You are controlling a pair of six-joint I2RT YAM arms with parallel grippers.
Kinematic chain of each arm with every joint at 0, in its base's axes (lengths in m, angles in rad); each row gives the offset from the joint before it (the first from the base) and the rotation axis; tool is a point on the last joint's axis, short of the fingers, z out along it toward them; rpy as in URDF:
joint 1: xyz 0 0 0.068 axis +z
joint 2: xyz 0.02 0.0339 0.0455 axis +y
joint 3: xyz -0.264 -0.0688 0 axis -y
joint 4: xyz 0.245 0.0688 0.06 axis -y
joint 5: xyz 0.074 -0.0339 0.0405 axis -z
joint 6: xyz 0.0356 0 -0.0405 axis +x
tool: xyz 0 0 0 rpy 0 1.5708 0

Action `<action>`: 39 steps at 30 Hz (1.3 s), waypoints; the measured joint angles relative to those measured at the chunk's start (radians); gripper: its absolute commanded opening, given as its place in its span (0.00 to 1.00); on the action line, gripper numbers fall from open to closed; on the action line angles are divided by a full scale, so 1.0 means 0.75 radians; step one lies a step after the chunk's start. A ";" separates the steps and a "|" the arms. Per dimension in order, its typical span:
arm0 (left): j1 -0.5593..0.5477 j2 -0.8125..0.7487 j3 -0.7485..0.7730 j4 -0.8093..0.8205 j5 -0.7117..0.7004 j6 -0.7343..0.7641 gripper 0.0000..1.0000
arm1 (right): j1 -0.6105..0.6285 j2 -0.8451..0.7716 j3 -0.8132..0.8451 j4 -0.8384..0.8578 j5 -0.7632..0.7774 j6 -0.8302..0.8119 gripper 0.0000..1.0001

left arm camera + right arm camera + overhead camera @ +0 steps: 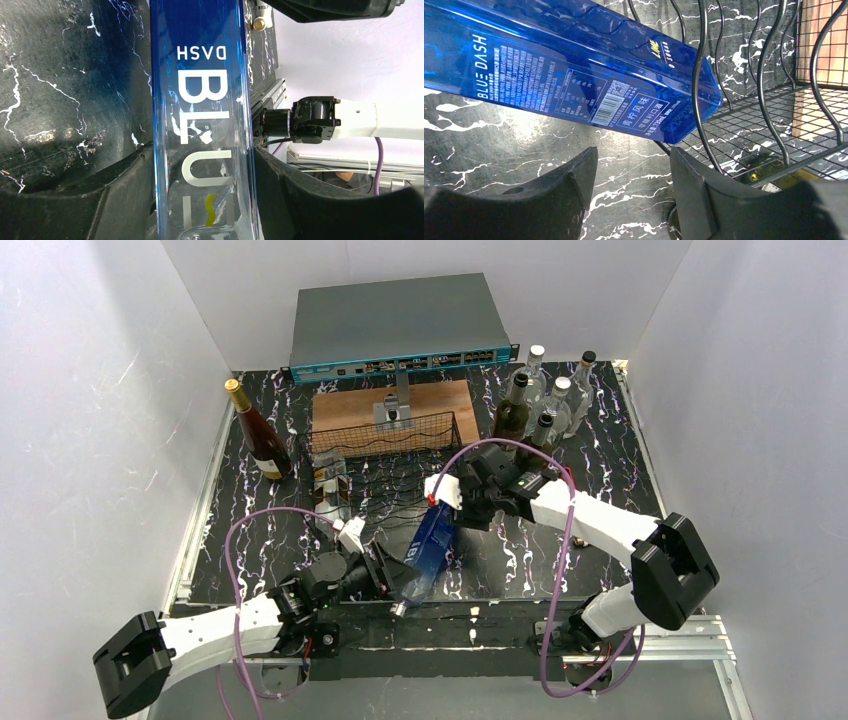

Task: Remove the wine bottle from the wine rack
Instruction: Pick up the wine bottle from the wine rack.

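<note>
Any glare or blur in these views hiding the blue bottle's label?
Top external: evenly lit and sharp. Left wrist: blue bottle sharp, white wall behind it very bright. Right wrist: label readable, soft glare on the tabletop beneath, pincer fingers dark.

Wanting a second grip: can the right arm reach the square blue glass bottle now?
Probably yes: the open right gripper hangs close to the square blue glass bottle, nothing between them, though the black wire rack crowds one finger.

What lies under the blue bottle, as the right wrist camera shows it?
Under the blue bottle: black marbled tabletop, and wine rack mesh at its base end. The spot it covers directly is hidden.
</note>
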 measured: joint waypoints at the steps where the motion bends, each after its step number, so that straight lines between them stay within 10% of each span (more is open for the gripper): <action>1: 0.001 -0.002 0.005 -0.009 0.004 -0.002 0.00 | -0.002 0.004 0.004 -0.008 -0.017 -0.005 0.68; 17: 0.001 -0.225 0.146 -0.444 0.005 -0.079 0.00 | -0.003 -0.154 0.074 -0.268 -0.486 -0.224 0.98; 39: 0.000 -0.281 0.465 -1.012 0.017 -0.200 0.00 | 0.358 0.037 0.238 -0.391 -0.657 -0.497 0.98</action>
